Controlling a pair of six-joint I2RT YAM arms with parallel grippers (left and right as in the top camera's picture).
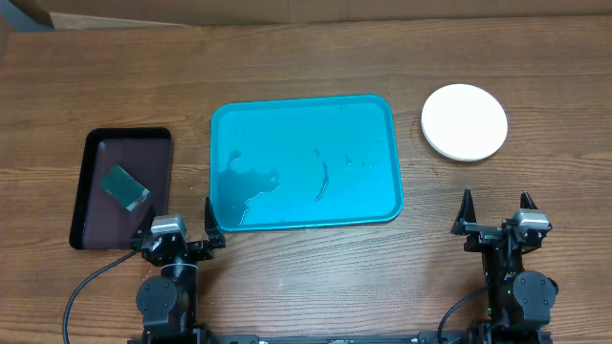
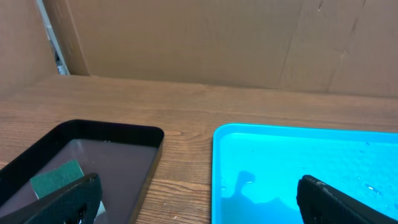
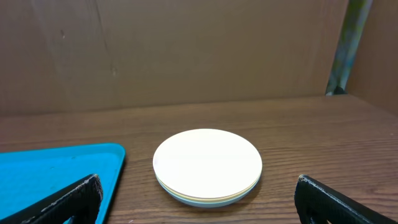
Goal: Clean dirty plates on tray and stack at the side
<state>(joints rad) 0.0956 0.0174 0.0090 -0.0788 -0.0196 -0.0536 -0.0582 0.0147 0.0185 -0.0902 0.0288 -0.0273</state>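
The plates [image 1: 465, 121] sit in one stack on the table right of the tray, white on top, with yellow-green and pale mint-blue edges under it in the right wrist view [image 3: 207, 165]. The turquoise tray [image 1: 382, 115] holds no plates, only wet patches; it also shows in the left wrist view [image 2: 224, 155] and the right wrist view [image 3: 37, 168]. My left gripper [image 1: 182, 229] is open and empty at the tray's near left corner. My right gripper [image 1: 497, 215] is open and empty, near side of the stack.
A black tray [image 1: 96, 143] stands left of the turquoise tray with a green sponge [image 1: 125, 185] in it; both show in the left wrist view, tray [image 2: 124, 134] and sponge [image 2: 56, 177]. A cardboard wall [image 2: 199, 37] runs behind the table.
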